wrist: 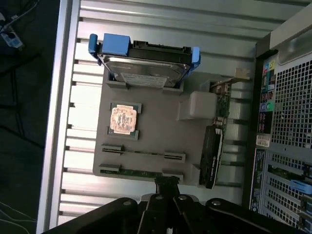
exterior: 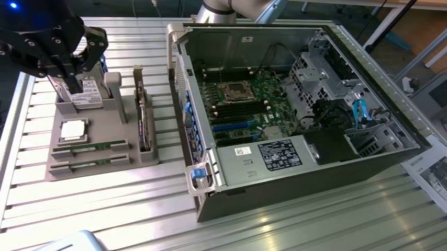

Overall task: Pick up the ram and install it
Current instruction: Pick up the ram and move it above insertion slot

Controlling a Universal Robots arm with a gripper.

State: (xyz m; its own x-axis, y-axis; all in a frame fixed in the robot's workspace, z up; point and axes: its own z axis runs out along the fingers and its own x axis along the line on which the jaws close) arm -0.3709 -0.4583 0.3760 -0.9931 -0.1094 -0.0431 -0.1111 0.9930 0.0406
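Black two-finger gripper (exterior: 73, 83), fingers pressed together and holding nothing, hovered at 12 o'clock of the long green circuit-board ram stick (exterior: 91, 148) (seated in the grey plastic holder (exterior: 104, 125), at 6 o'clock of the square silver processor (exterior: 73, 130)). A clean pick probably required centring across the stick's thin edges.

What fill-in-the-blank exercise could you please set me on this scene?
The grey holder tray carries ___ long green ram sticks.
The silver hard drive stands in a ___ bracket.
The black gripper's jaws are ___.
Missing words: two, blue, shut.
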